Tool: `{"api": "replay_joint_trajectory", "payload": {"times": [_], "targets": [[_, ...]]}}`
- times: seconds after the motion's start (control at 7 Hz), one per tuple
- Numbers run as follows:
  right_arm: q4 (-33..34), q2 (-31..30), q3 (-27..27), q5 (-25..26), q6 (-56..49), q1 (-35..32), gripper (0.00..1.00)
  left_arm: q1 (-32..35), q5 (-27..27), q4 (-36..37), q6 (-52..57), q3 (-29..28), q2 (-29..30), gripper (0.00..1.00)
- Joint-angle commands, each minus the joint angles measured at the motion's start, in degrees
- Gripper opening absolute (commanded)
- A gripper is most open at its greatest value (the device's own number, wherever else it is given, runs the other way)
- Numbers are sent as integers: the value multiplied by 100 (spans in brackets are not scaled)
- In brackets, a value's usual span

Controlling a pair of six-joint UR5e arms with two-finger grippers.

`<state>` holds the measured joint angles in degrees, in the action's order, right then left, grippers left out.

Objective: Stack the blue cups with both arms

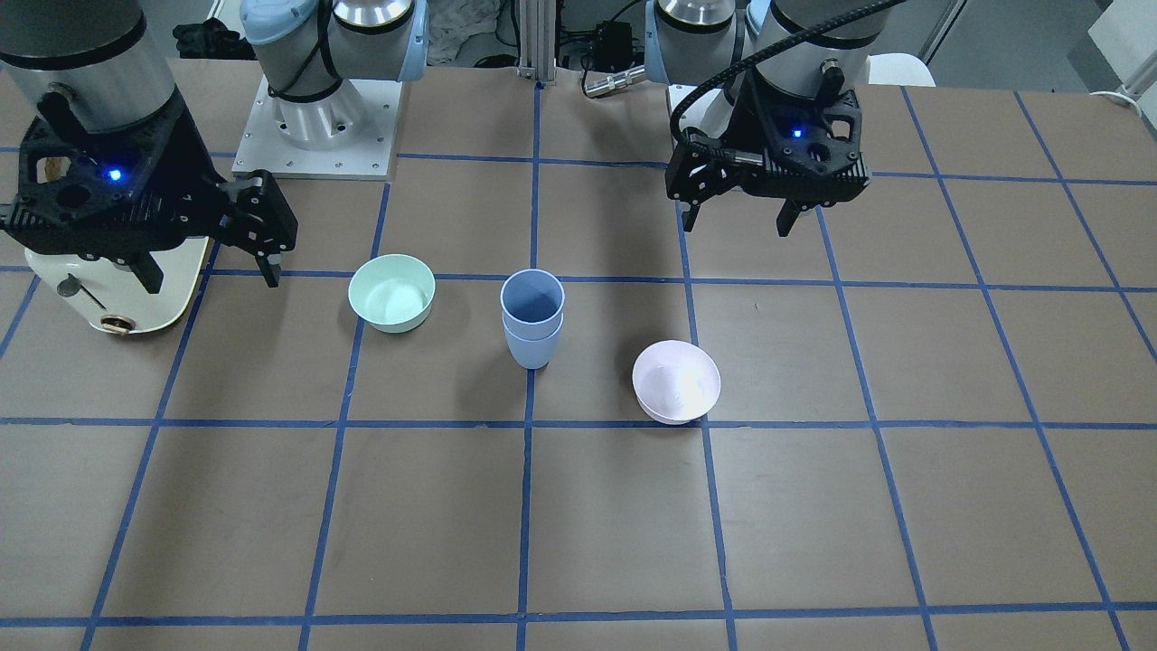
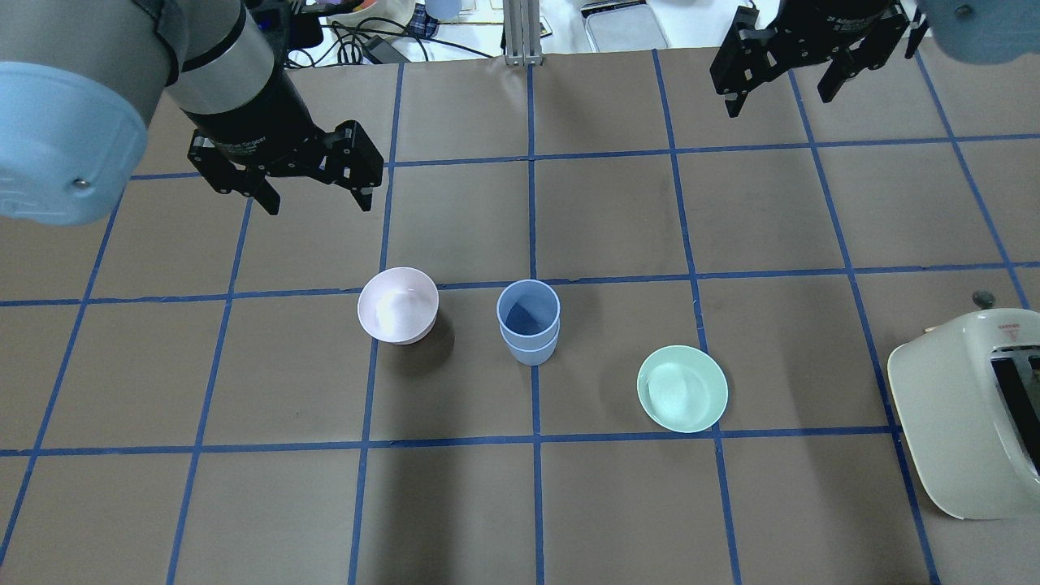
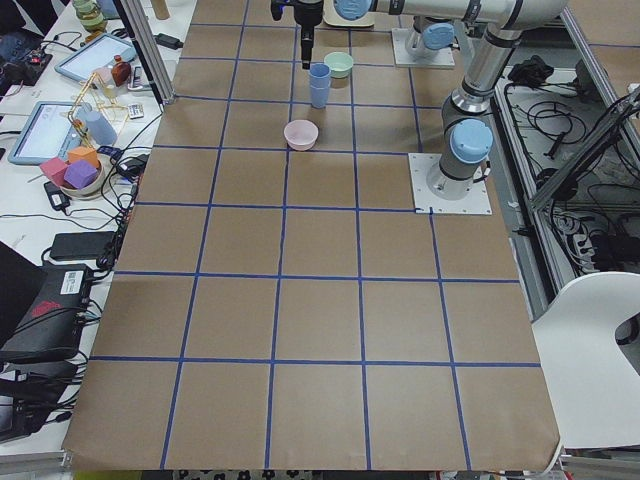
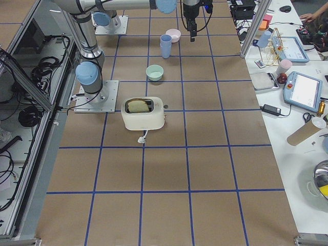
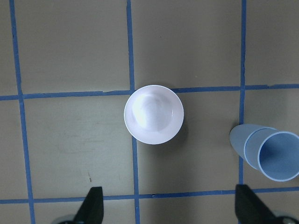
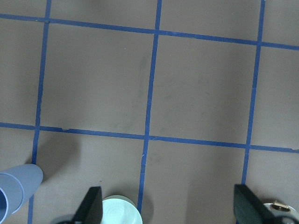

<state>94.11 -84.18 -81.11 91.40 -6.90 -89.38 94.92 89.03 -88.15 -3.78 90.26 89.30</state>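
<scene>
The two blue cups (image 1: 532, 316) stand nested, one inside the other, upright near the table's middle on a blue tape line; they also show in the overhead view (image 2: 528, 321), at the right edge of the left wrist view (image 5: 268, 151) and in the lower left corner of the right wrist view (image 6: 14, 189). My left gripper (image 2: 318, 203) is open and empty, raised above the table, away from the cups beyond the pink bowl; it also shows in the front view (image 1: 737, 224). My right gripper (image 2: 780, 101) is open and empty, raised, far from the cups; it also shows in the front view (image 1: 210, 276).
A pale pink bowl (image 2: 397, 305) sits on the cups' left-arm side. A mint-green bowl (image 2: 682, 388) sits on their right-arm side. A cream toaster (image 2: 967, 414) stands near the right arm's table edge, partly under the right gripper in the front view.
</scene>
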Motion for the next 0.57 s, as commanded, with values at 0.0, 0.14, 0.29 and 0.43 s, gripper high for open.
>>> {"api": "replay_joint_trajectory", "payload": {"times": [0.0,0.14,0.29,0.43], "targets": [[2,-2,8,1,13,-1,100,0,0,0,0,0,0,100],[2,-2,8,1,22,-1,100,0,0,0,0,0,0,100],[2,-2,8,1,39,-1,100,0,0,0,0,-9,0,100],[2,-2,8,1,57,-1,100,0,0,-9,0,-9,0,100]]}}
